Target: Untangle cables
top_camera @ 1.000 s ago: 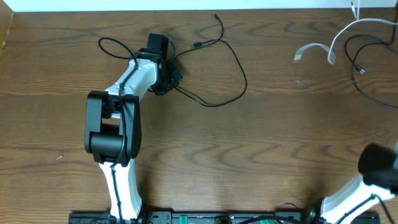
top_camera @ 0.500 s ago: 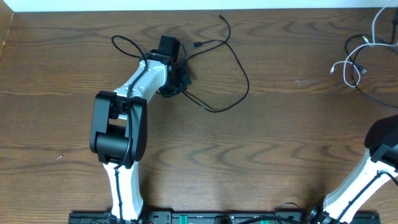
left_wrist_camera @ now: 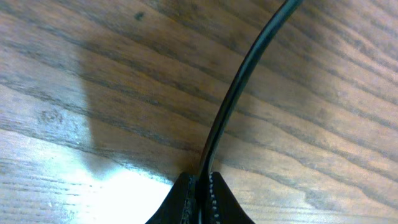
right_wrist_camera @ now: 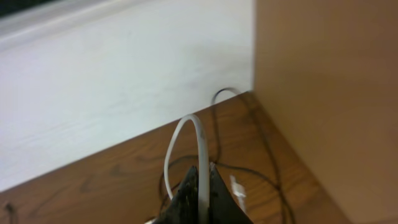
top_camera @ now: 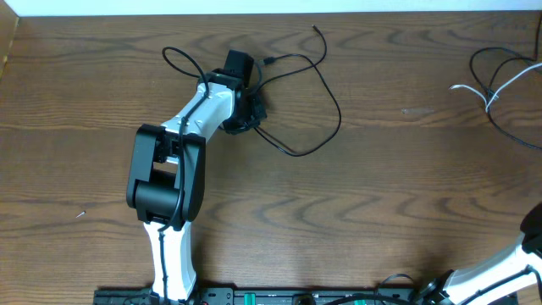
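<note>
Our left gripper (left_wrist_camera: 200, 182) is pinched shut on a black cable (left_wrist_camera: 242, 81), low over the table (left_wrist_camera: 93, 74) near its middle. Our right gripper (right_wrist_camera: 202, 174) is clamped on the white cable (right_wrist_camera: 200, 134), raised at the far right edge, where that cable crosses another black cord (top_camera: 495, 119). We judge the step to be drawing the cords apart, so we should pull slowly, watch each crossing, keep both pinches firm, and pause if a plug snags.
</note>
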You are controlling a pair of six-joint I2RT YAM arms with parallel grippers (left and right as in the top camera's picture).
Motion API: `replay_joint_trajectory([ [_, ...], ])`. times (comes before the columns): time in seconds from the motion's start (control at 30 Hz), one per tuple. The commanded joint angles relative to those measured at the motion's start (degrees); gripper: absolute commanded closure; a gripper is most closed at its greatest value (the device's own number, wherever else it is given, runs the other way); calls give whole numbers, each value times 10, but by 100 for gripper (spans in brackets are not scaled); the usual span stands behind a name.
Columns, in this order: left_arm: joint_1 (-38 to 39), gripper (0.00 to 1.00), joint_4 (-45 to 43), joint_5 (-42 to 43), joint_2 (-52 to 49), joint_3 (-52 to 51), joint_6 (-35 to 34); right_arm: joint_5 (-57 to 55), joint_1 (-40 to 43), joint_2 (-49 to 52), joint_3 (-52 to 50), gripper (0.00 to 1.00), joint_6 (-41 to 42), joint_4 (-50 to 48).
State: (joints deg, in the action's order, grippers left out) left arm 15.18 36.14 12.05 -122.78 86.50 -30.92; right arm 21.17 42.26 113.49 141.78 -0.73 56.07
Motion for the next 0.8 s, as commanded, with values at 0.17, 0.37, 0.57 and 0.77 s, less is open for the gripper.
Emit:
replay_joint_trajectory([
  [0.17,40,93,37,-8,45,-2,89,-32,17,97,-39,87,2,-5],
  [0.37,83,92,28,-23,172,-2,107,63,7,126,-38,1,3,-4],
  [0.57,117,93,-8,-23,302,-2,104,193,-8,92,-37,1,-7,13],
  [0.77,129,92,-57,-23,363,-2,60,268,-63,52,-37,1,-96,104],
])
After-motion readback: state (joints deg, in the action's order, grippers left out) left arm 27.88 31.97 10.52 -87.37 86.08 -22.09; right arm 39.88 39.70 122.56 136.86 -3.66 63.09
